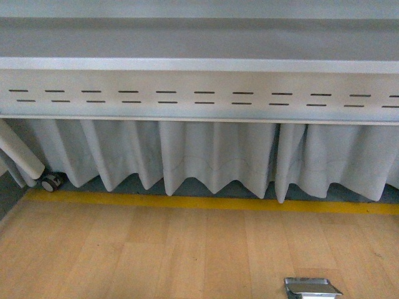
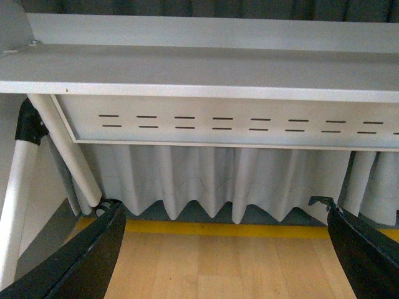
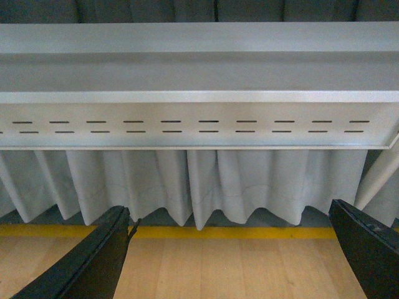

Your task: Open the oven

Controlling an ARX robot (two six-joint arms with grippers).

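The oven is out of view in all three views. My left gripper [image 2: 224, 249] is open, its two black fingers [image 2: 87, 261] spread wide over bare wooden floor with nothing between them. My right gripper [image 3: 227, 252] is open too, with its black fingers [image 3: 93, 261] wide apart above the same floor. Neither arm shows in the front view.
A grey metal table frame [image 1: 199, 93] with slotted holes spans the view, a pleated white curtain [image 1: 206, 156] hanging below it. A yellow floor stripe [image 1: 212, 203] runs along the wooden floor [image 1: 156, 255]. A caster wheel [image 1: 51, 182] sits at left; a metal floor box [image 1: 312, 288] lies near front right.
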